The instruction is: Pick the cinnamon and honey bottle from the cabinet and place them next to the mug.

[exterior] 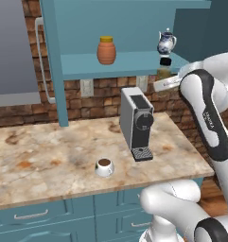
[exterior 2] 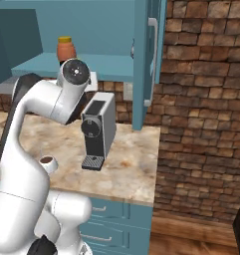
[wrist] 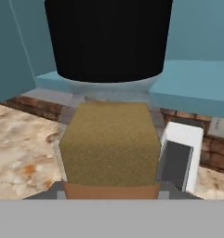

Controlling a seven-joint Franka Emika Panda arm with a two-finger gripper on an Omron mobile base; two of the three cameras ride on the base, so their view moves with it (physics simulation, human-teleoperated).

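Note:
The cinnamon, a slim brown bottle with a black cap, hangs in the air just in front of the right end of the cabinet shelf. My gripper is shut on it. The hand view looks from close up at the cinnamon's brown body and black cap. The honey bottle, an orange jar with a yellow lid, stands on the shelf to the left and also appears in the right base view. The white mug with dark liquid sits near the counter's front edge, seen too beside the arm.
A blue-and-white teapot stands on the shelf just behind the held bottle. A grey coffee machine stands on the marble counter below the gripper, right of the mug. Teal drawers run under the counter, and a brick wall rises on the right.

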